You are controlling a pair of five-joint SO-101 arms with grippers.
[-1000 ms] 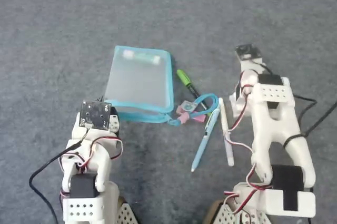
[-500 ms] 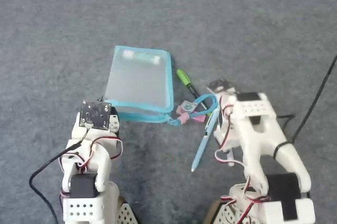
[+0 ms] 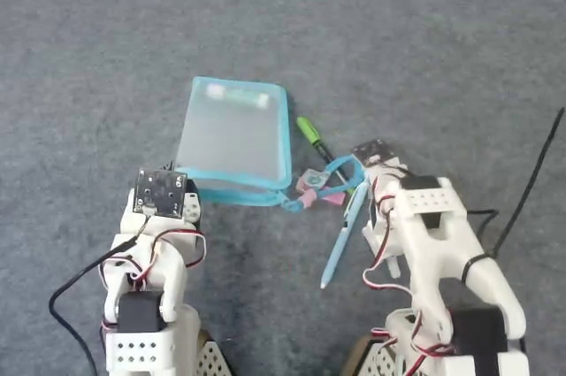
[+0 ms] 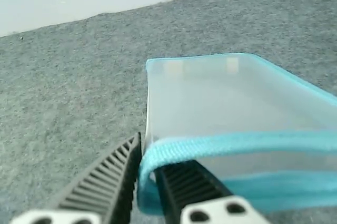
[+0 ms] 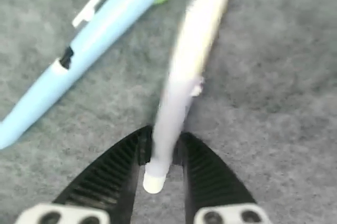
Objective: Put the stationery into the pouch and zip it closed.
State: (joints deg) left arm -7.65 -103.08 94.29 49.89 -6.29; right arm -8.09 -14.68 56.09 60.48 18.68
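– Right gripper (image 5: 162, 142), item one: state?
– Mine. Pinched on the white pen (image 5: 189, 55) close to one end, a finger on each side. The barrel runs away from me over the grey carpet (image 5: 274, 76). Whether the pen is lifted off the carpet, I cannot tell.
– Item two: left gripper (image 4: 150, 161)?
– Mine too. Clamped on the pouch (image 4: 226, 92) at a near corner, with its teal rim caught between my fingers.
– Item three: pouch, location?
– In front of my left arm, its near edge held up off the carpet by my left gripper. It is frosted with a teal edge. Along the near edge two teal bands show, one above the other.
– Item four: stationery outside the pouch?
– One blue pen (image 3: 343, 234), lying on the carpet between my two arms, just beside the white pen. One green pen (image 3: 311, 131), lying aslant beside the pouch's right edge, its near end reaching a teal loop (image 3: 349, 164). One pink piece (image 3: 311, 183), off the pouch's near right corner, by the loop and near the blue pen's far end. I cannot tell what the pink piece is.
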